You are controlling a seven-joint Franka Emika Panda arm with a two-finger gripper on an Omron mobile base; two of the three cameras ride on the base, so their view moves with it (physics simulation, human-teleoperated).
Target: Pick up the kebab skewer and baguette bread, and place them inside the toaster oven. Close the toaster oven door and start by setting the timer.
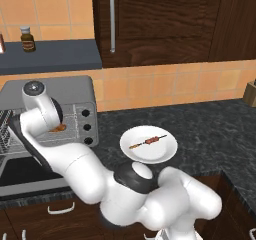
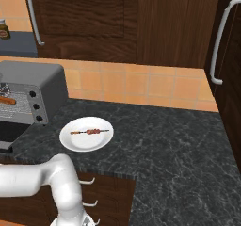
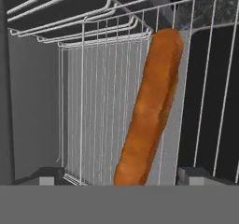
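The baguette bread (image 3: 151, 106), a long orange-brown loaf, lies on a wire rack (image 3: 98, 101) inside the toaster oven (image 1: 75, 91). My gripper (image 3: 120, 177) is inside the oven, just behind the loaf's near end. It is open, both fingertips (image 3: 46, 176) standing well clear of the loaf. A bit of the baguette bread (image 1: 58, 128) shows beside my wrist, and the baguette bread (image 2: 7, 100) also shows from the right. The kebab skewer (image 1: 148, 142) rests on a white plate (image 1: 165, 151) right of the oven. The toaster oven door (image 1: 22, 176) hangs open and flat.
Three black knobs (image 1: 87, 126) sit on the oven's right side. A dark shelf carries a brown jar (image 1: 27, 39) above the oven. Wooden cabinets with metal handles (image 1: 112, 19) hang over the dark stone counter (image 2: 160, 135). My arm crosses the open door.
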